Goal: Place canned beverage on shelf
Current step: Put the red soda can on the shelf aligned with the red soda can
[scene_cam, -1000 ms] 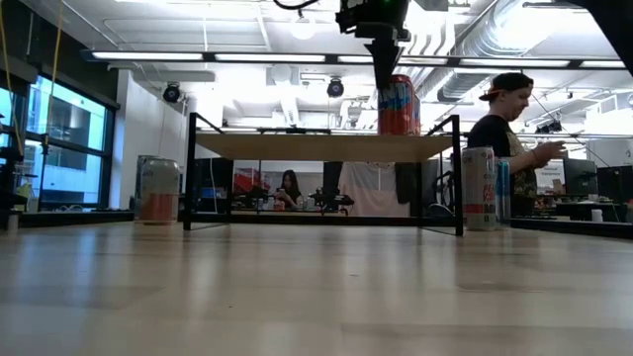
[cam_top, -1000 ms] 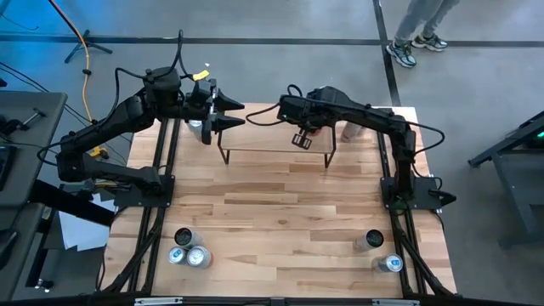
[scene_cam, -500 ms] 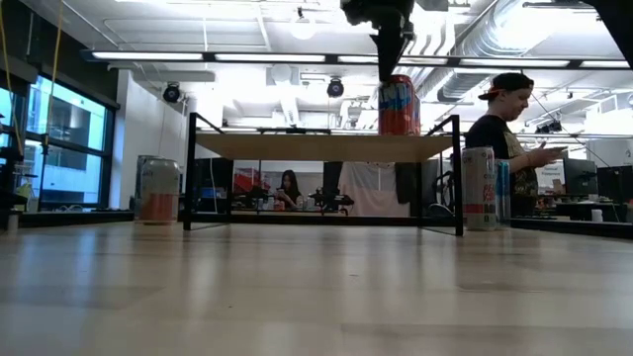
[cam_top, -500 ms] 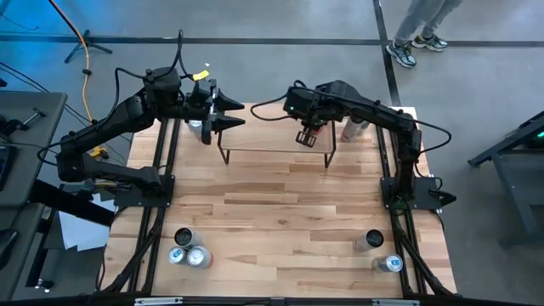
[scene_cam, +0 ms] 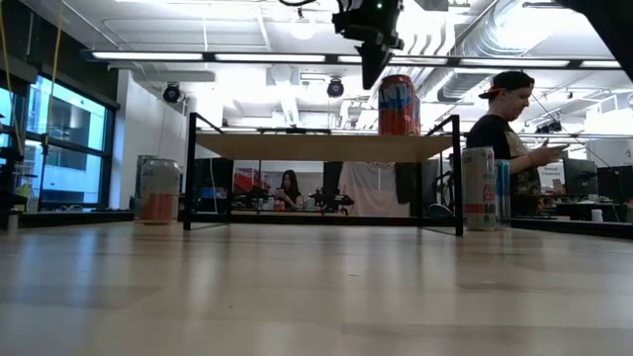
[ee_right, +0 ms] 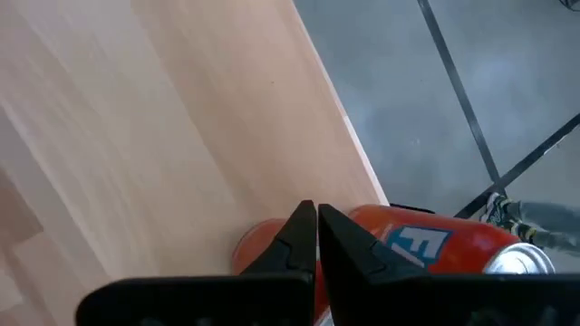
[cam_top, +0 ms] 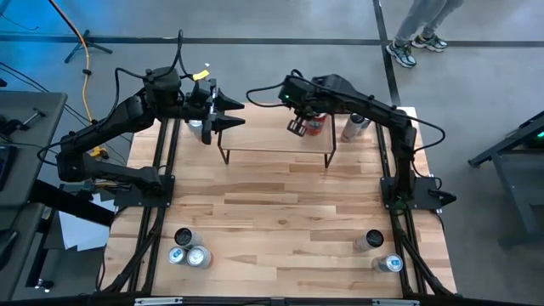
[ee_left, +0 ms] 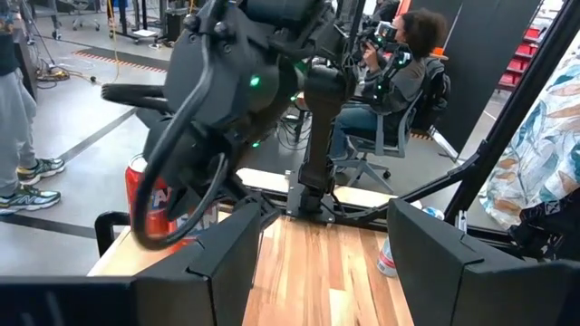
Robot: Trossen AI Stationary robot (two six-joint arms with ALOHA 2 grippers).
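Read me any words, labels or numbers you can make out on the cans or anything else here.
"F": a large white letter, partly hidden, on the red aluminium can standing on the light wood shelf.
Pale tall can beside the shelf: print too blurred to read.
Nothing else is legible.

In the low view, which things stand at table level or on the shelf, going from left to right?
Pale orange can on the table, left of the shelf → shelf → red can standing on the shelf near its right end → silver can on the table.
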